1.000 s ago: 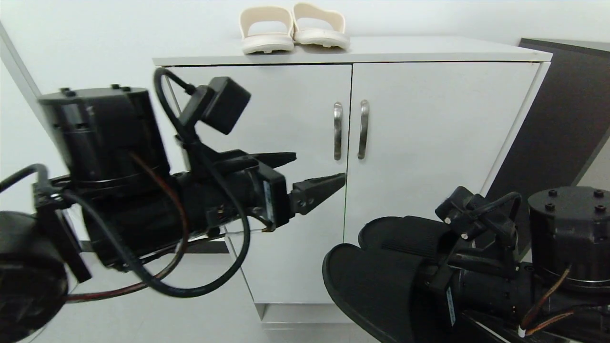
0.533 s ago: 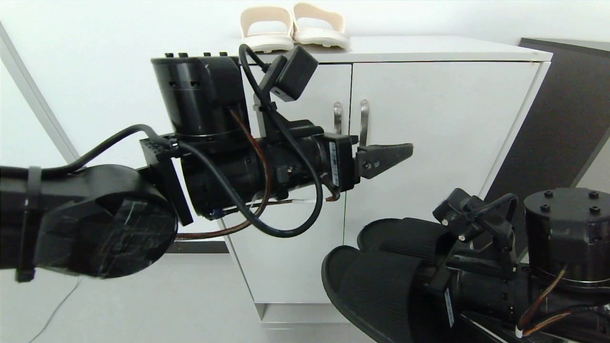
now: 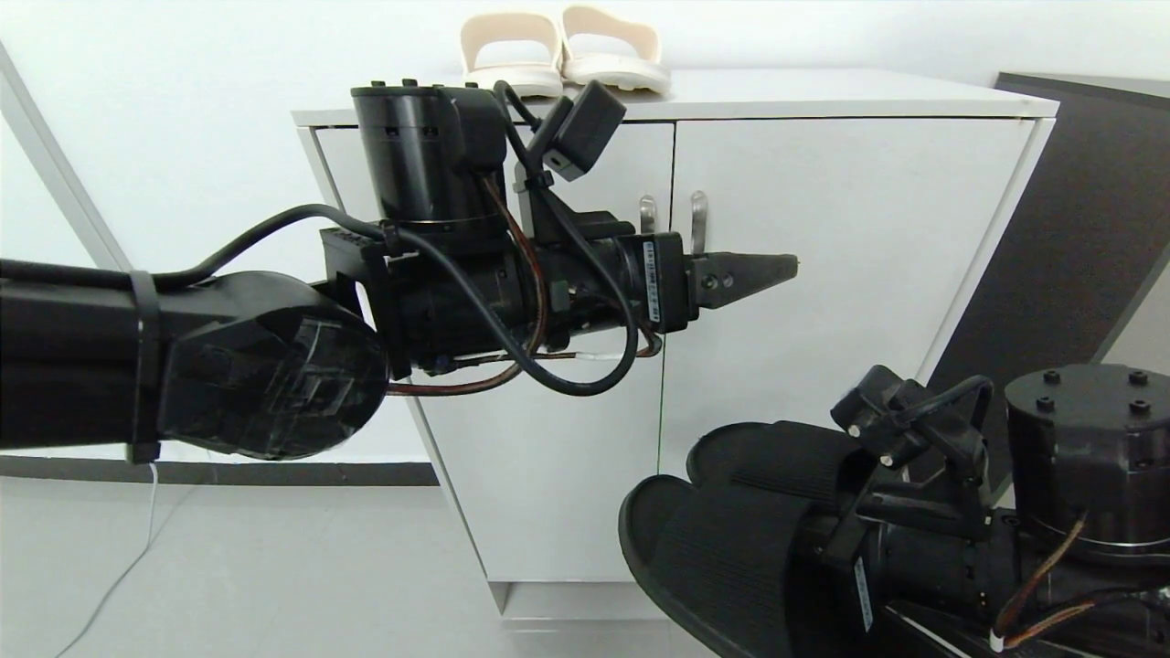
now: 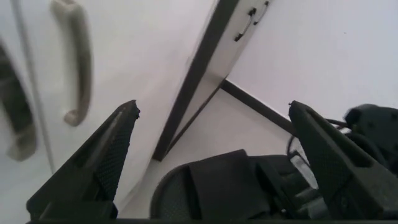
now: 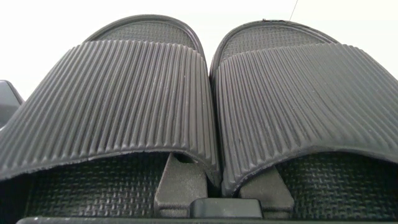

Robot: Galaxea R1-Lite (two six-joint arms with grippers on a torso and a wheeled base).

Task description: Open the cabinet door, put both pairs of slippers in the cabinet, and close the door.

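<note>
A: Left wrist view first; how is the left gripper (image 4: 212, 111)?
B: Its two wedge-shaped fingers (image 4: 112, 155), ridged on the inner face, are spread wide and hold nothing; one curved metal handle (image 4: 78, 62) stands just beside one finger, apart from it.
A: And the cabinet (image 3: 823, 96)?
B: White, smooth and boxy; both flat doors (image 3: 868, 292) are closed; the two handles (image 3: 698, 224) are slim bowed bars of brushed metal at the middle seam, and the left gripper hovers in front of their lower half.
A: Where are the slippers?
B: The cream slippers (image 3: 562, 50), with broad plain straps, sit side by side on the cabinet top; the black slippers (image 5: 124, 99) are in the right gripper (image 5: 224, 190), low before the right door; their straps are finely ribbed, their footbeds have a woven grain.
A: How does it hold them?
B: One finger lies under each strap; they are closed on the two inner walls and press the pair together.
</note>
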